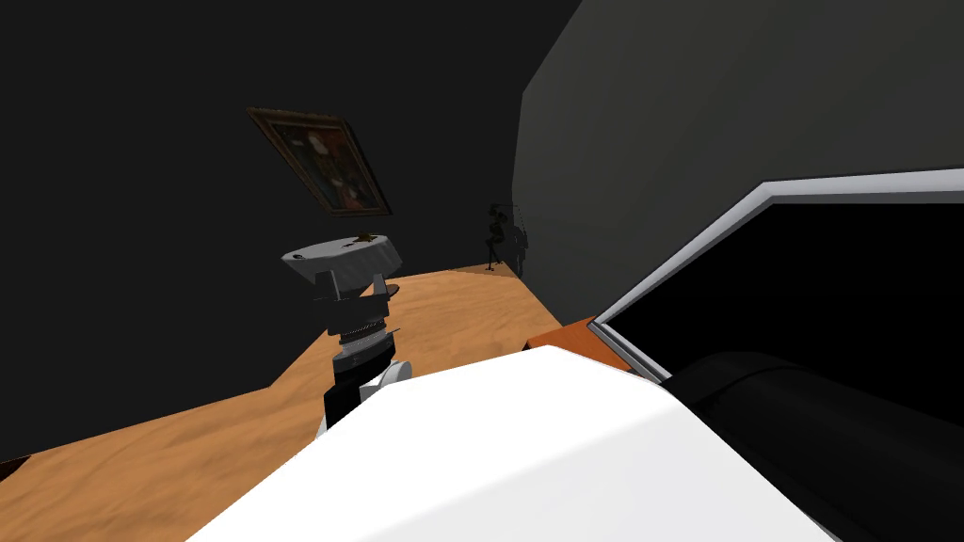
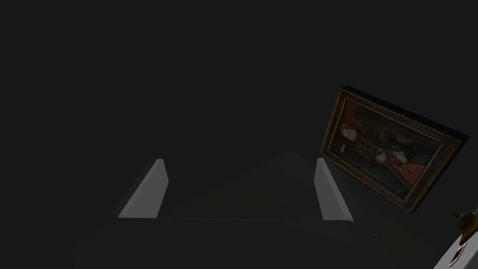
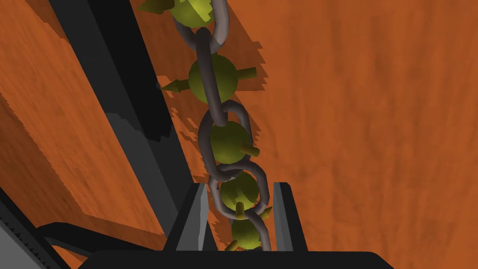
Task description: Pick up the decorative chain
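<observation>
- Two fingers of my right gripper (image 3: pixel 241 184) pinch the decorative chain (image 3: pixel 227 142) (grey links, spiked yellow-green balls), set narrow.
- It runs out toward the gripper's 12 o'clock, an orange wooden surface (image 3: pixel 373 140) behind it.
- My left gripper (image 2: pixel 240 161), up at my 11 o'clock, stands wide.

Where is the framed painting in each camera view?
Head view: the framed painting hangs on the dark wall, above the left tool.
Left wrist view: the painting lies just beyond one finger of the open left tool.
Right wrist view: camera faces the chain, held by the right tool, over orange wood.
Shared landmark: small brown ornament on a white top, below the painting.
</observation>
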